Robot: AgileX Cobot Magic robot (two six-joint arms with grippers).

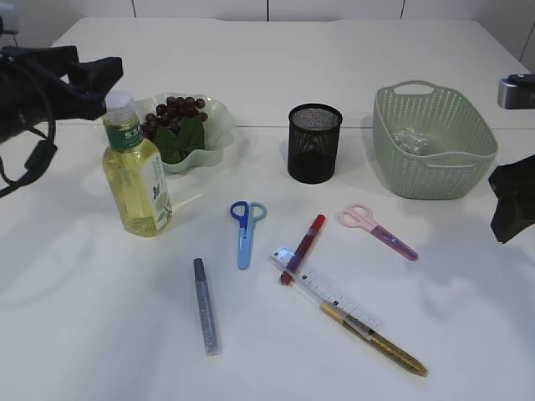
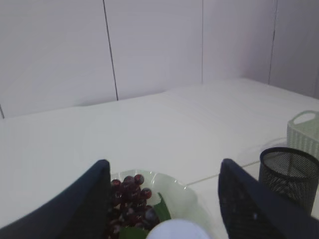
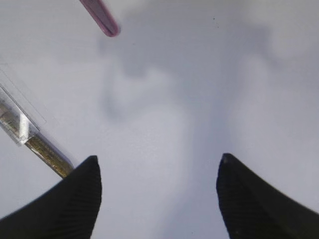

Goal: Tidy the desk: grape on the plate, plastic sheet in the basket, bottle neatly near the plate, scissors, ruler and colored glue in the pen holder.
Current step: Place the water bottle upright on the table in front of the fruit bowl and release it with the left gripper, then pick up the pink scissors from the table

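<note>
Both end effectors hang released: the right end effector [image 3: 157, 199] above bare white counter [image 1: 468, 317], the left end effector [image 2: 164, 199] above the capped bottle of yellow liquid [image 1: 135, 171]. In front of the black mesh pen holder [image 1: 314, 143] lie a gold glitter glue pen [image 1: 376, 340], a clear plastic ruler [image 1: 326, 291], a silver glue pen [image 1: 206, 306], a red glue pen [image 1: 303, 248], blue scissors [image 1: 245, 230] and pink scissors [image 1: 376, 230]. Left of it, dark grapes [image 1: 174, 113] sit on the pale green plate [image 1: 219, 125]; right of it, the green woven basket [image 1: 435, 138] holds a clear plastic sheet [image 1: 415, 140].

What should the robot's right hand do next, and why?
Probably lower the open right gripper toward the pink scissors, the closest stray item on its side. They lie flat on the table, and the pen holder they belong in has nothing sticking out of it.
</note>
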